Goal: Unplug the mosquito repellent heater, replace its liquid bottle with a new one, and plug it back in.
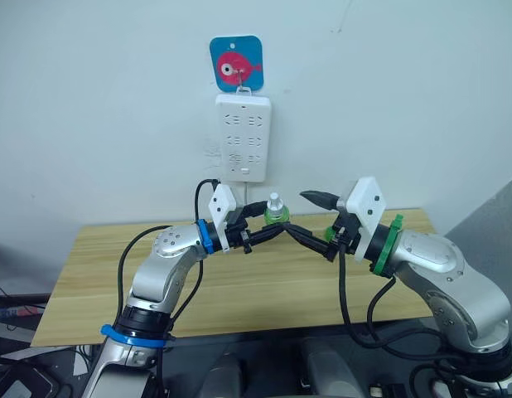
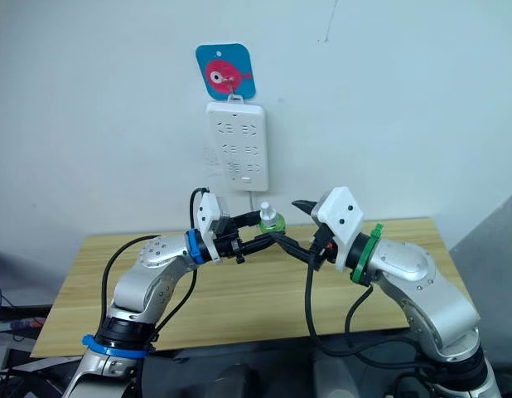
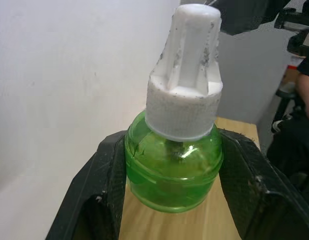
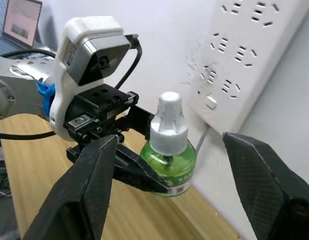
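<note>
The new one (image 1: 275, 212), a small green bottle with a whitish screw cap (image 3: 186, 75), is held upright above the table's back edge. My left gripper (image 1: 271, 222) is shut on its round body (image 3: 170, 172), one finger on each side. My right gripper (image 1: 295, 212) is open just to the right of it. Its fingers (image 4: 92, 185) are spread wide on either side of the bottle (image 4: 168, 152) without touching it. The mosquito repellent heater is out of view.
A long white power strip (image 1: 243, 137) hangs on the wall behind the bottle, under a blue fish hook (image 1: 237, 64), with its sockets unoccupied. The wooden table (image 1: 264, 290) lies below both arms. A laptop (image 4: 22, 22) stands off to the side.
</note>
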`<action>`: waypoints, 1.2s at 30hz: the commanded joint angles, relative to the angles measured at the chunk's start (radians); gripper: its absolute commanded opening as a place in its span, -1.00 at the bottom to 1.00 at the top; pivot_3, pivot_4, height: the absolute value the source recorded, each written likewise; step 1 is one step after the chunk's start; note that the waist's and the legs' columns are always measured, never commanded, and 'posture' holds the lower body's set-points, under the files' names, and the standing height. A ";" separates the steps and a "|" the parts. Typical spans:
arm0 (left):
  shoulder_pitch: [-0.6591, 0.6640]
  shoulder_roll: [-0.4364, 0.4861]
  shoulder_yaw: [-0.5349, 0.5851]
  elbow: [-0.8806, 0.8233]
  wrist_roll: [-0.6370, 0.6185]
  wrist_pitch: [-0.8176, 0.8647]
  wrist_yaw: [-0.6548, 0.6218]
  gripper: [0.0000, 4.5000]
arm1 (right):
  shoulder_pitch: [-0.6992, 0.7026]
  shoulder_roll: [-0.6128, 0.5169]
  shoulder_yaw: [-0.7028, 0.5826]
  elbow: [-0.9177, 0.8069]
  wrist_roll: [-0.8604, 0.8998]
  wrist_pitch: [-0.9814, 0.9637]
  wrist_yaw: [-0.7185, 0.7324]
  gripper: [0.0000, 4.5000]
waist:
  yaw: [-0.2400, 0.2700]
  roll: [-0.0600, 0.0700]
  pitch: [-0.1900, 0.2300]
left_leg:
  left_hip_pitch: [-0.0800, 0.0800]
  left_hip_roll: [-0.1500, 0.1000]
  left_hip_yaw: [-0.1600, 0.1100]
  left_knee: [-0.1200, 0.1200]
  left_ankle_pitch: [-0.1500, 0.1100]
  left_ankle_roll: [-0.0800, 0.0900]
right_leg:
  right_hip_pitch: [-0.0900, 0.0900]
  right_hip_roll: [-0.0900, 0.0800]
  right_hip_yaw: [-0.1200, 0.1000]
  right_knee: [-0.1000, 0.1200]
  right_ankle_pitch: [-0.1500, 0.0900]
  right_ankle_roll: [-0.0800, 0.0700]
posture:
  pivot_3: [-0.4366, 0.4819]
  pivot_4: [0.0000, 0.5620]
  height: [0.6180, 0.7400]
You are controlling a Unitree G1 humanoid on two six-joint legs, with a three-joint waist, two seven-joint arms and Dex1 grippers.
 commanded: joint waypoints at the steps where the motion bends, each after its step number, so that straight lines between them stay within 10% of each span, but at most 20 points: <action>1: -0.008 -0.020 -0.015 -0.047 0.012 -0.025 0.022 0.01 | -0.060 0.091 0.146 0.012 -0.132 -0.008 -0.150 0.55 | -0.002 0.000 0.000 | 0.000 0.000 0.001 0.000 0.000 0.000 | -0.001 0.000 0.000 0.000 0.000 0.000 | -0.46 -0.48 0.84; 8: -0.024 -0.025 -0.025 -0.063 0.012 -0.013 0.031 0.01 | -0.074 0.148 0.176 0.072 -0.150 -0.015 -0.164 0.48 | -0.001 0.001 0.000 | -0.001 -0.001 0.000 0.000 0.000 0.000 | 0.000 0.000 0.000 -0.001 0.000 0.000 | -0.44 -0.49 0.84; 15: -0.028 -0.020 -0.018 -0.077 0.006 0.001 0.043 0.01 | -0.076 0.165 0.153 0.091 -0.120 -0.013 -0.126 -0.52 | -0.002 0.001 0.000 | -0.001 0.000 0.000 -0.001 0.000 0.000 | 0.000 0.001 0.000 -0.001 0.000 0.000 | -0.42 -0.52 0.84; 19: -0.018 -0.001 -0.018 -0.104 -0.017 0.030 0.016 0.01 | -0.079 0.128 0.126 0.087 -0.061 -0.044 -0.026 -0.52 | -0.001 0.001 0.000 | -0.001 0.000 0.000 -0.001 0.000 0.000 | 0.000 0.001 -0.001 -0.001 0.000 0.000 | -0.41 -0.53 0.84; 27: 0.013 0.168 -0.071 -0.174 -0.099 0.034 -0.291 0.01 | -0.371 -0.195 0.178 0.419 0.088 -0.250 0.749 -0.52 | -0.007 0.001 0.000 | 0.005 0.001 0.004 -0.002 0.000 0.001 | 0.003 0.008 0.000 -0.002 -0.001 -0.001 | -0.36 -0.53 0.84; 32: 0.020 0.155 -0.065 -0.178 -0.096 0.022 -0.274 0.01 | -0.443 -0.198 0.178 0.501 0.132 -0.183 0.820 -0.52 | 0.000 0.001 0.000 | 0.005 0.002 0.002 -0.005 -0.001 0.001 | 0.002 0.009 -0.001 -0.002 -0.001 -0.001 | -0.32 -0.53 0.84; 36: 0.037 0.137 -0.058 -0.190 -0.097 0.033 -0.233 0.01 | -0.421 -0.222 0.116 0.509 0.105 -0.206 0.758 0.09 | 0.003 0.001 0.000 | 0.004 0.002 0.003 -0.004 -0.001 0.001 | 0.002 0.002 0.000 -0.002 -0.001 -0.001 | -0.33 -0.48 0.84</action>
